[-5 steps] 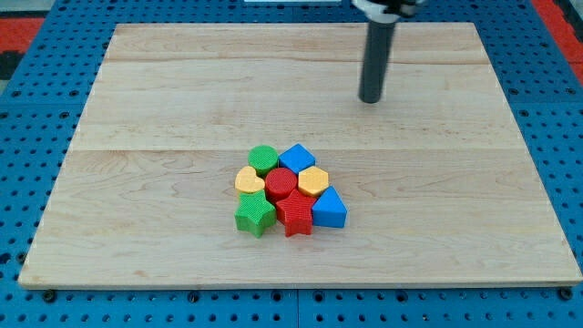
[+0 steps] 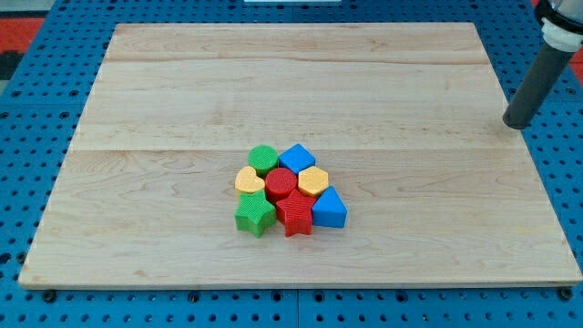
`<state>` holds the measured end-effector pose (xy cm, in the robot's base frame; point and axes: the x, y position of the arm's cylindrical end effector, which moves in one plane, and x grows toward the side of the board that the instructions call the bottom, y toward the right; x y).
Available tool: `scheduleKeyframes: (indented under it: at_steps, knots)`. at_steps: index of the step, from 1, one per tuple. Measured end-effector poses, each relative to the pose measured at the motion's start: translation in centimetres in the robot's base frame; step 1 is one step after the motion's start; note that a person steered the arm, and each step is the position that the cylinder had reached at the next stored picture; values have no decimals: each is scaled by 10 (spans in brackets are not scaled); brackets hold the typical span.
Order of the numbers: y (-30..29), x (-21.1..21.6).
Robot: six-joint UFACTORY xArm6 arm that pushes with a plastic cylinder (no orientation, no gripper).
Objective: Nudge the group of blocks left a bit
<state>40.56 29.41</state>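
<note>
A tight cluster of blocks sits low on the wooden board (image 2: 182, 91), a little left of centre. It holds a green cylinder (image 2: 263, 158), a blue cube (image 2: 297, 157), a yellow heart (image 2: 249, 179), a red cylinder (image 2: 281, 182), a yellow hexagon (image 2: 313, 179), a green star (image 2: 255, 216), a red star (image 2: 294, 214) and a blue triangle (image 2: 330, 209). My tip (image 2: 516, 123) is at the board's right edge, far to the upper right of the cluster and touching no block.
The board lies on a blue pegboard surface (image 2: 36, 164). A red area (image 2: 18, 36) shows at the view's top left and top right corners.
My tip has moved from the upper middle of the board to the right edge and slightly down. The blocks have not moved.
</note>
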Motion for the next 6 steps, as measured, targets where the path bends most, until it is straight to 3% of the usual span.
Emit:
scheduleKeyframes:
  at_steps: [1,3,5,6]
  knots:
    - [18,3]
    - [23,61]
    - [-114,127]
    - [-197,136]
